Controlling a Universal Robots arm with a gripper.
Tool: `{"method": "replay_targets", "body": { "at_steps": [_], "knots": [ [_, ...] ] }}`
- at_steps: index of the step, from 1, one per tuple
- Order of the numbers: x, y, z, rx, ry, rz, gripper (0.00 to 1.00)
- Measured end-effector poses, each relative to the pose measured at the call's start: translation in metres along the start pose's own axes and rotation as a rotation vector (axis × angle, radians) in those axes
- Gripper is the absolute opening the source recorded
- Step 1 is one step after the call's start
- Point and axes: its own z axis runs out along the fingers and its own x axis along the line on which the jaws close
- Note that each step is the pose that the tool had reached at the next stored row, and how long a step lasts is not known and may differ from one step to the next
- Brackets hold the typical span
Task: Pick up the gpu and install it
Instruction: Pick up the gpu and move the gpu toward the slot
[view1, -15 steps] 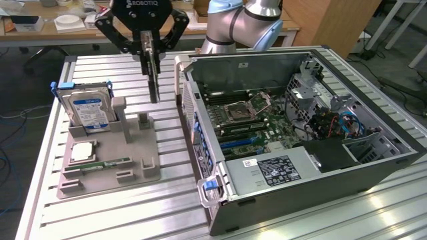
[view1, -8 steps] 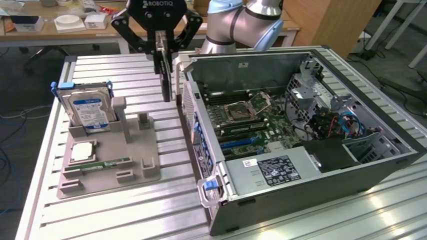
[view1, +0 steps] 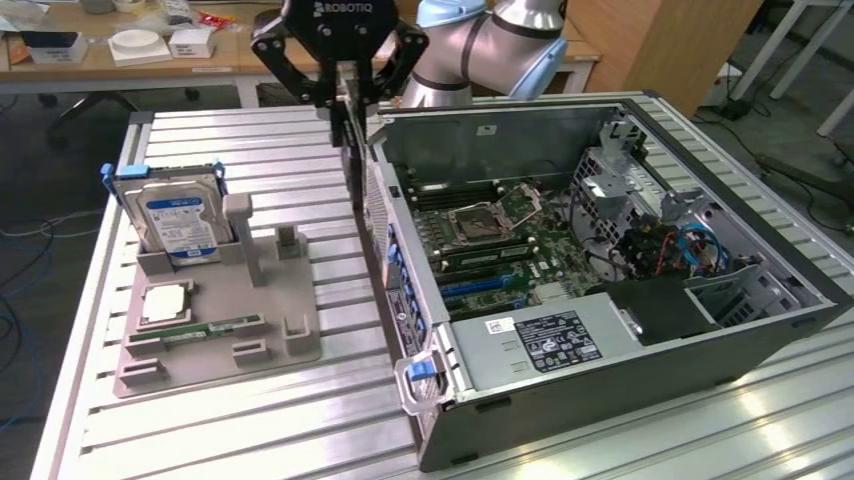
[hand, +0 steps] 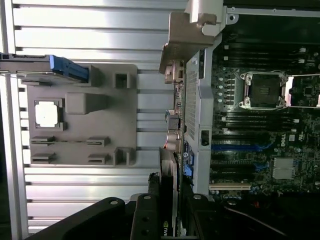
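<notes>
Your gripper is pinched partway closed on the gpu, hanging edge-on just beside the case.

case wall beside gpu, interior open

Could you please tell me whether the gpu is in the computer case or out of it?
Out: the gpu hangs upright from the gripper by the computer case's wall, not in a slot.
</notes>
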Motion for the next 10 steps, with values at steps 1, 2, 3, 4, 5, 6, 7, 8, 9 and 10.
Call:
{"method": "replay_targets", "body": {
  "at_steps": [1,2,3,4,5,6,7,8,9,10],
  "knots": [
    [-0.004,0.0001,0.0002,-0.0001,0.0,0.0,0.26],
    [-0.009,0.0001,0.0003,0.0,0.0001,0.0,0.26],
    [-0.013,0.0001,0.0005,0.0,0.0001,0.0,0.26],
    [-0.018,0.0001,0.0006,0.0,0.0002,0.0,0.26],
    [-0.022,0.0002,0.0008,0.0,0.0002,0.0,0.26],
    [-0.026,0.0002,0.001,0.0001,0.0001,0.0,0.26],
    [-0.03,0.0002,0.0012,-0.0001,0.0,0.0,0.26],
    [-0.033,0.0002,0.0013,0.0,0.0001,0.0,0.26],
    [-0.036,0.0002,0.0014,0.0,0.0001,0.0,0.26],
    [-0.04,0.0002,0.0016,0.0,0.0001,0.0,0.26]
  ]
}}
